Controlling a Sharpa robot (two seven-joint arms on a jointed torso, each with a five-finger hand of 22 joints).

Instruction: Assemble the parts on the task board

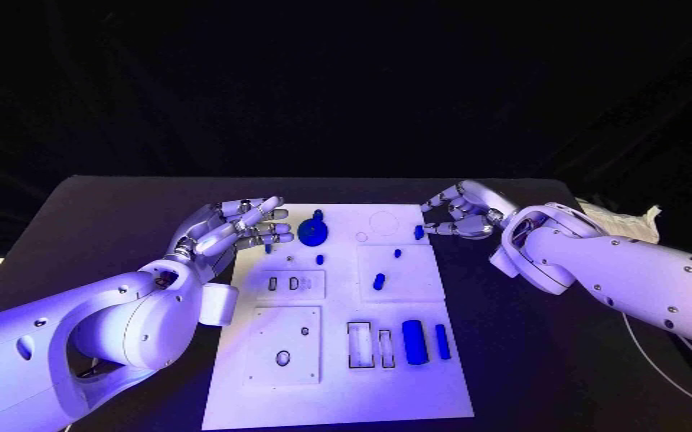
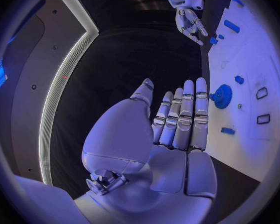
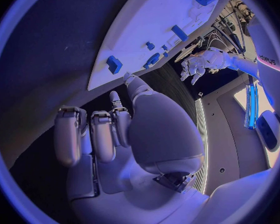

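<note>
Your left hand (image 1: 231,229) sits at the left edge of the task board (image 1: 339,392), up at its far end, fingers (image 2: 185,115) stretched out straight and side by side, holding nothing. There's a round blue part (image 1: 313,231) just beside those fingertips, not touching as far as the wrist view shows.

Your right hand (image 1: 464,212) hovers at the far right corner of the board, fingers curled in loosely. A small blue part (image 1: 420,232) lies on the board right next to it; can't tell if anything's actually pinched.

More blue parts lie on the board: a small one mid-board (image 1: 378,280) and two long bars (image 1: 415,341) near the front right.
</note>
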